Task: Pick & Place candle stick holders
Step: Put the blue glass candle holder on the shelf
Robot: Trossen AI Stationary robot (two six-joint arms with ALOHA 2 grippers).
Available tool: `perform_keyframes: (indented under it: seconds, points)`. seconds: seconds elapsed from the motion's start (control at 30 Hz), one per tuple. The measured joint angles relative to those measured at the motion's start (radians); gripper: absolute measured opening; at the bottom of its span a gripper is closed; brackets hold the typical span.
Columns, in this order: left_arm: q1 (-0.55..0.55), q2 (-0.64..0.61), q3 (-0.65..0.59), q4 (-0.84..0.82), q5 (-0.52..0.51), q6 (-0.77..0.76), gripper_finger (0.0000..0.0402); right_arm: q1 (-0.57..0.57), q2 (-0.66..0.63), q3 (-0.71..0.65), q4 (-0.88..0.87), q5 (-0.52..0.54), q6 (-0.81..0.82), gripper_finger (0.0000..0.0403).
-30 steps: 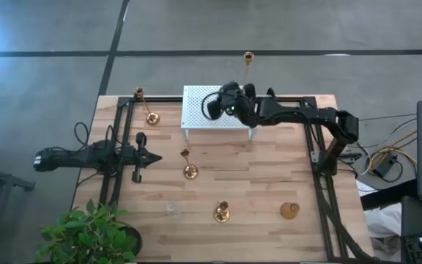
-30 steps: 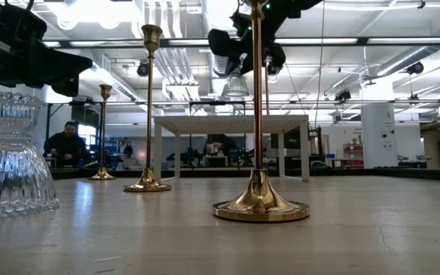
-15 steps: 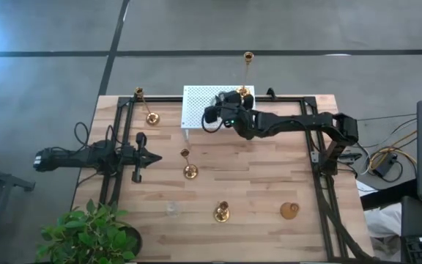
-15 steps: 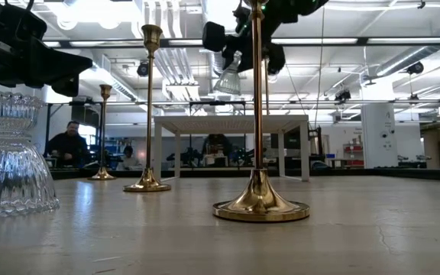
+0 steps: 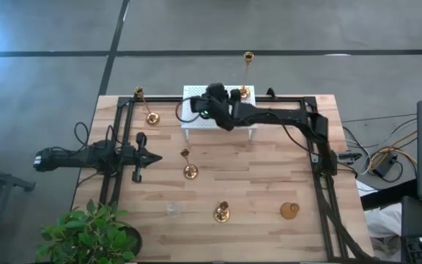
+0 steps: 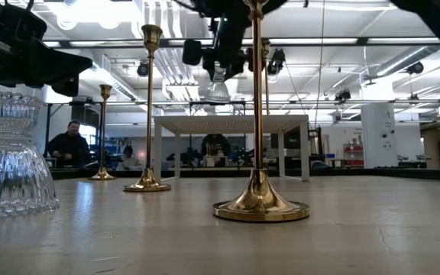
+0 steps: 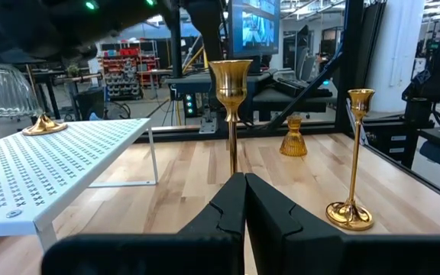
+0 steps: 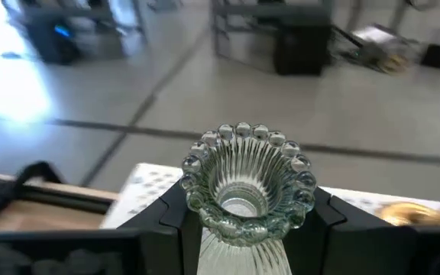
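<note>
While the right hand (image 8: 239, 229) carries a clear glass candle holder (image 8: 244, 177) above the white perforated rack (image 5: 193, 121), the main risk, as I judge it, is the glass slipping or tipping: its fingers are partly closed on the ribbed body from either side, and smooth fluted glass gives little purchase. A second hazard is the tall brass candlestick (image 5: 247, 72) standing on the far edge of the rack, close beside the arm; a careless sweep could knock it over. Set down off level, or too near the rack's edge, the glass holder could topple to the worktop (image 5: 255, 183). Its long axis runs upright, beaded rim and open cup pointing up toward the wrist camera, base hidden below the fingers. Over on the worktop's left side, the left hand (image 7: 244, 210) waits raised with its fingers pressed together and nothing between them, facing a brass candlestick (image 7: 230, 114) just ahead. Other brass holders and a second glass holder (image 6: 12, 153) stand on the worktop, well apart from the rack.
</note>
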Motion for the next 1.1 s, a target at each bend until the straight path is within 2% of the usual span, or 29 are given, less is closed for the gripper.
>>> perform_keyframes:
  seconds: [0.1,0.17,0.23,0.37,1.1]
  points:
    - [0.000,0.000,0.000,-0.001,0.021,-0.002,0.0014,-0.016,0.070,0.186,-0.293,0.007,0.144,0.0126]
    - [0.000,0.000,0.000,-0.001,0.060,-0.004,0.0014,-0.031,0.114,0.279,-0.428,0.004,0.230,0.0126]
    - [0.000,0.002,0.000,0.000,0.075,-0.005,0.0014,-0.043,0.154,0.341,-0.483,-0.008,0.268,0.0126]
    - [0.000,0.003,0.000,0.001,0.082,-0.005,0.0014,-0.056,0.201,0.411,-0.477,-0.015,0.221,0.0126]
    - [0.000,0.006,0.000,0.000,0.079,-0.004,0.0014,-0.085,0.221,0.336,-0.478,0.023,0.292,0.0126]
